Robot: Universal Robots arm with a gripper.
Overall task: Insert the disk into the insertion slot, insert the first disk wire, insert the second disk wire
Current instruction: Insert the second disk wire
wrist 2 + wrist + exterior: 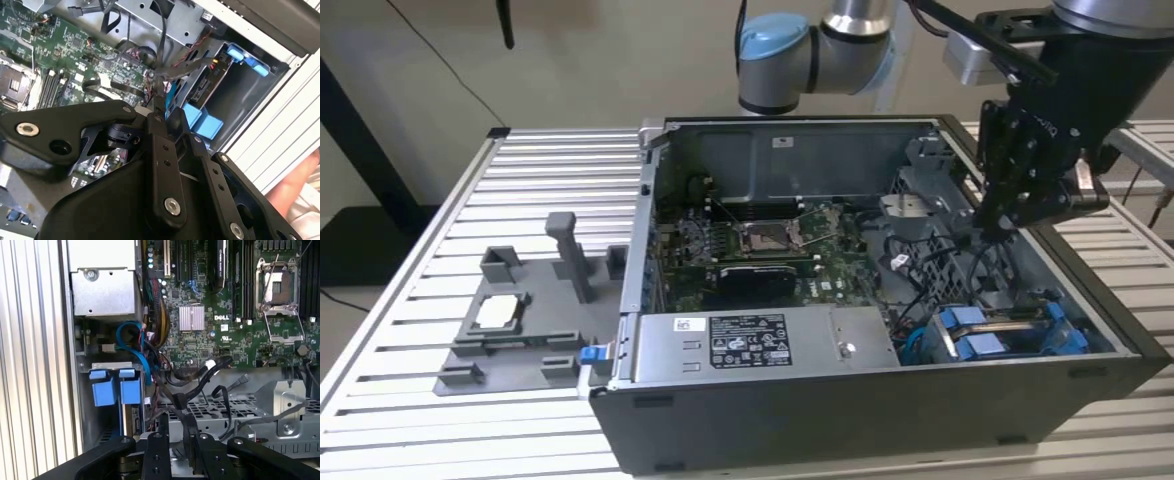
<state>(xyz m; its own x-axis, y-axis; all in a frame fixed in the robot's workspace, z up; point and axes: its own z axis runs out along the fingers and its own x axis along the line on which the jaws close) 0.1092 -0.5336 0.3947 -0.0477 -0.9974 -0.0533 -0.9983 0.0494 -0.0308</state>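
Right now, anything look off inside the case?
Nothing damaged or spilled. Loose black wires sprawl untidily across the perforated metal plate beside the motherboard. The fingers are not pinching any wire.

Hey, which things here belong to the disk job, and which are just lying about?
Job: tool, part open by a disk wire; disk in the insertion slot.
Lying about: power supply box; grey fixture; motherboard.

An open computer case (854,420) sits beside a grey fixture (520,330) on a slatted table (400,400).
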